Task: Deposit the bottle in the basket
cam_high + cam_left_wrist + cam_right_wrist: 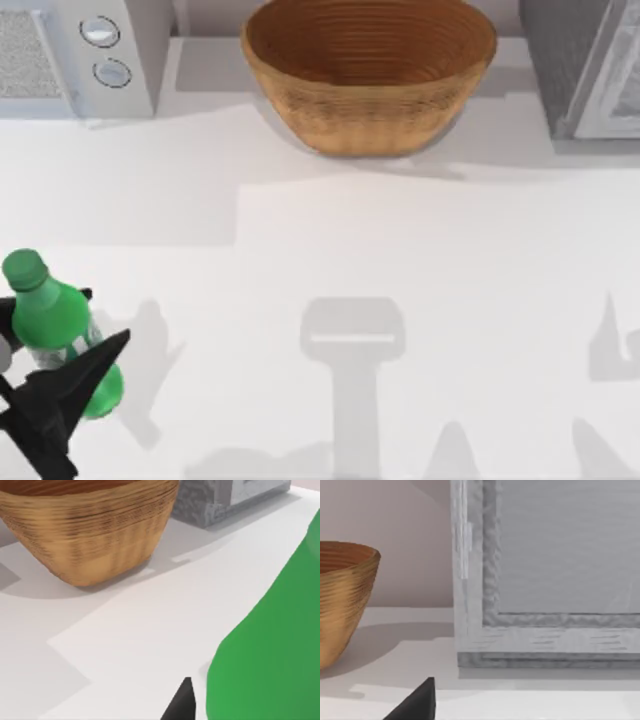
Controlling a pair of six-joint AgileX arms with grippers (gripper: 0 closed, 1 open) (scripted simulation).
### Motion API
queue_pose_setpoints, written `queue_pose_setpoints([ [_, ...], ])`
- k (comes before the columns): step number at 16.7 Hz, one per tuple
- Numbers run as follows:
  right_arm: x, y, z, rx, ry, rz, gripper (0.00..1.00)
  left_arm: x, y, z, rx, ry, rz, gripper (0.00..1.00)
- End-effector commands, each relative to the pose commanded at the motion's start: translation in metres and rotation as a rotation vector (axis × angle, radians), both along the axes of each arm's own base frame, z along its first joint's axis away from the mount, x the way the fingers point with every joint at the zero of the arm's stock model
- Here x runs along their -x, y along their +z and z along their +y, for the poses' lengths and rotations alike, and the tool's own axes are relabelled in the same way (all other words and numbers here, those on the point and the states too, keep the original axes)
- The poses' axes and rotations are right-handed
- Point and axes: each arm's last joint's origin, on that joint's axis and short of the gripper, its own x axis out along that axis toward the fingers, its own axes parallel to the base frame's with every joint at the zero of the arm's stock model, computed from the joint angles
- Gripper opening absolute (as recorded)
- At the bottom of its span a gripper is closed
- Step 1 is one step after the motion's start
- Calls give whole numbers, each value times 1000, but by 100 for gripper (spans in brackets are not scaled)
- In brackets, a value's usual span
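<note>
I work over a plain white table (420,260), crossed by soft grey shadows, with a pale wall behind it in the right wrist view. At the back of the table, near the middle, stands the wicker basket (368,75), round and ribbed, its tan bowl open upward. To its left in the top view sits a white appliance (80,50) with two round dials; to its right stands a grey speckled box (580,65) with a framed pale panel. My left gripper (65,355) is at the table's near left corner, its dark fingers (95,362) clamped on either side of the green bottle (62,322), which tilts with its green cap (24,270) toward the back and its white label band at the grip. The bottle is well apart from the basket. My left wrist view adds what the top view lacks: the basket's outer wall (85,535) from the side, narrowing to its foot on the table, the bottle's green body (270,665) close up, and one dark fingertip (181,705) just beside it. My right wrist view shows the grey box's framed front (545,580) and a dark fingertip (417,702); I cannot tell how far my right gripper is open.
</note>
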Motion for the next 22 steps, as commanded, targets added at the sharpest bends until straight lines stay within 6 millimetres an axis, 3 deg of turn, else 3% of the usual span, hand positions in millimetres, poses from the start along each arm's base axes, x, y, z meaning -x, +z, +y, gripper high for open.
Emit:
queue_pose_setpoints([
  [7,0,0,0,0,0,0,100,-4,8,-3,-9,-1,1,0],
  [10,0,0,0,0,0,0,100,-19,36,-13,-36,20,14,0],
  [13,0,0,0,0,0,0,100,-51,80,-32,-77,81,37,0],
  [15,0,0,0,0,0,0,100,-83,109,-54,-108,144,54,0],
  [18,0,0,0,0,0,0,100,-141,146,-103,-147,264,64,0],
  [22,0,0,0,0,0,0,100,-212,167,-188,-159,446,51,0],
])
